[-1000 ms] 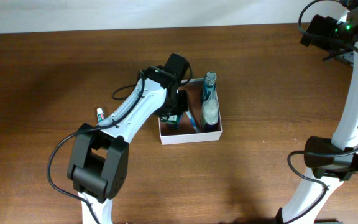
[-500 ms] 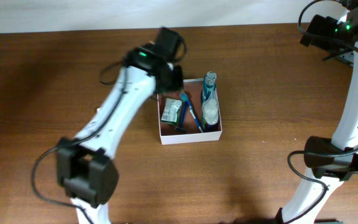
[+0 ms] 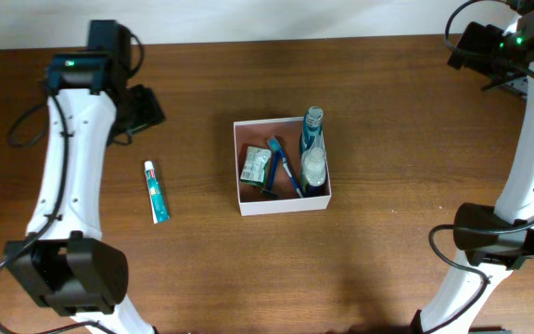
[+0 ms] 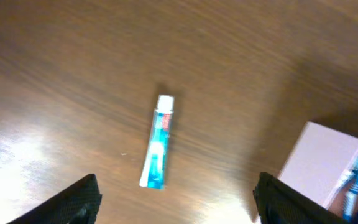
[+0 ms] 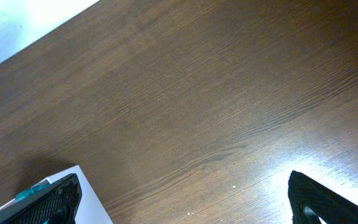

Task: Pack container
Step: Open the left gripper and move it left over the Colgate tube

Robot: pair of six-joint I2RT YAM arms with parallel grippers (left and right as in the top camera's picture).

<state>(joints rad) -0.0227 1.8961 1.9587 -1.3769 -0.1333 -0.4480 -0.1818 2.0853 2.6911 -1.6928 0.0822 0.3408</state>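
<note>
The left gripper (image 4: 176, 186) is hovering spread wide, empty, near the toothpaste tube (image 4: 158, 142) lying left of the container (image 3: 282, 205). The right gripper (image 5: 182, 186) is also gaping empty

overhead: bright, even, sharp across the table (image 3: 387, 139) | left wrist: soft motion blur throughout, glare patches near left, shadow band at right | right wrist: wood grain crisp, glare near right, pale overexposed far-left corner

The left gripper (image 3: 145, 109) has swung from the container (image 3: 283, 206) to the left, jaws apparently wider
</note>
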